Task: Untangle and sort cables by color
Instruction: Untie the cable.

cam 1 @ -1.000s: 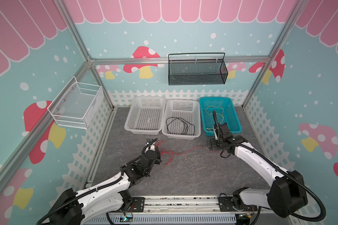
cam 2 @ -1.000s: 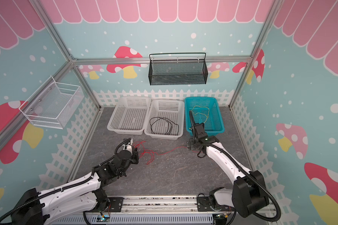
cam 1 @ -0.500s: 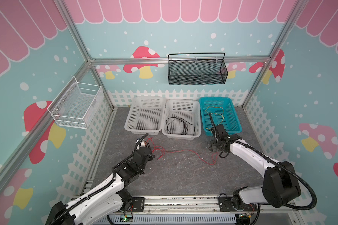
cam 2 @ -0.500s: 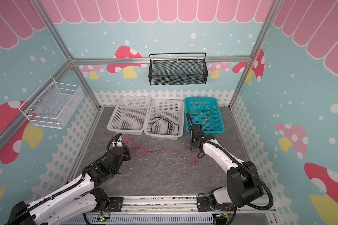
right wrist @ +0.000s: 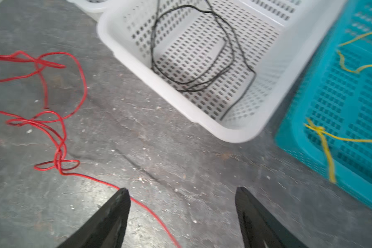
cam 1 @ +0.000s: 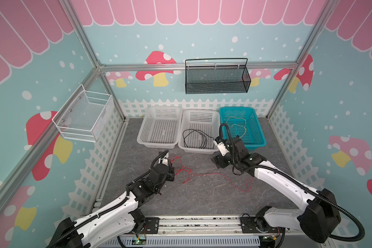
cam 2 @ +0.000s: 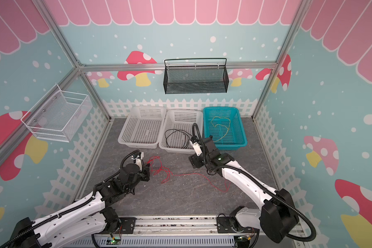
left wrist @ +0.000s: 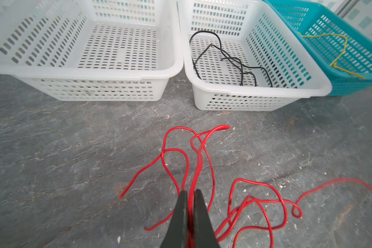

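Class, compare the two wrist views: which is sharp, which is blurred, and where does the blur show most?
Left wrist view: sharp, the red cable has crisp edges. Right wrist view: smeared as if by motion, most on the teal basket and yellow cable.

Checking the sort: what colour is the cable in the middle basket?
Black cable, clearest from left wrist.

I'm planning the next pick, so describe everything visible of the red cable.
The red cable is thin, plastic-looking wire lying on the grey table in front of the baskets, in none of them. Near the left arm it bunches into tangled loops, pinched in the shut left hand; one long strand trails toward the right arm, ending in a curl.
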You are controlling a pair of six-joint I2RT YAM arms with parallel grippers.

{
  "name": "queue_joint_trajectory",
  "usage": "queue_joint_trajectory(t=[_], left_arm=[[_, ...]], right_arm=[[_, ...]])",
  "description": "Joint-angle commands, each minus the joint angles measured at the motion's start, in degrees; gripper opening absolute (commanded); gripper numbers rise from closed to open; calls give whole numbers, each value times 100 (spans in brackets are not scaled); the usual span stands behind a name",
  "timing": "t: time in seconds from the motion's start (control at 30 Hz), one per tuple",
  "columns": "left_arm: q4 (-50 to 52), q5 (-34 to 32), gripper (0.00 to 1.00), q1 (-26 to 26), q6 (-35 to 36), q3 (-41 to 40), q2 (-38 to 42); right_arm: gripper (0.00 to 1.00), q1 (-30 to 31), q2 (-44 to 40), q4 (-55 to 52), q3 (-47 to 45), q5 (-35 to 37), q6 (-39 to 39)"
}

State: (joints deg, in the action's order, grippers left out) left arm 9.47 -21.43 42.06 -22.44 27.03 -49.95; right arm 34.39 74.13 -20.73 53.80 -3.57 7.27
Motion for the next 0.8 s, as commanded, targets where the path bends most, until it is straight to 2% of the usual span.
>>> queue_joint_trajectory(t=[0.0, 0.07, 0.13, 0.3, 0.5, 0.77], left_arm=[[-279, 148, 0, 30, 62, -31, 12], [-296, 133, 0, 30, 81, -22, 47], [-326, 122, 0, 30, 90, -15, 81], [-326, 148, 0, 30, 86, 45, 117], [-231, 62, 0, 30, 14, 115, 85], [-211, 80, 0, 30, -41, 157, 54]], right_arm=[[68, 143, 302, 338, -167, -516, -410], [59, 232, 411, 489, -274, -710, -492], [58, 363, 444, 685, -412, -985, -575], [61, 845, 675, 1096, -599, -1312, -672], [68, 1045, 1100, 1276, -521, -1329, -668], [64, 1112, 1343, 1487, -253, -922, -746]])
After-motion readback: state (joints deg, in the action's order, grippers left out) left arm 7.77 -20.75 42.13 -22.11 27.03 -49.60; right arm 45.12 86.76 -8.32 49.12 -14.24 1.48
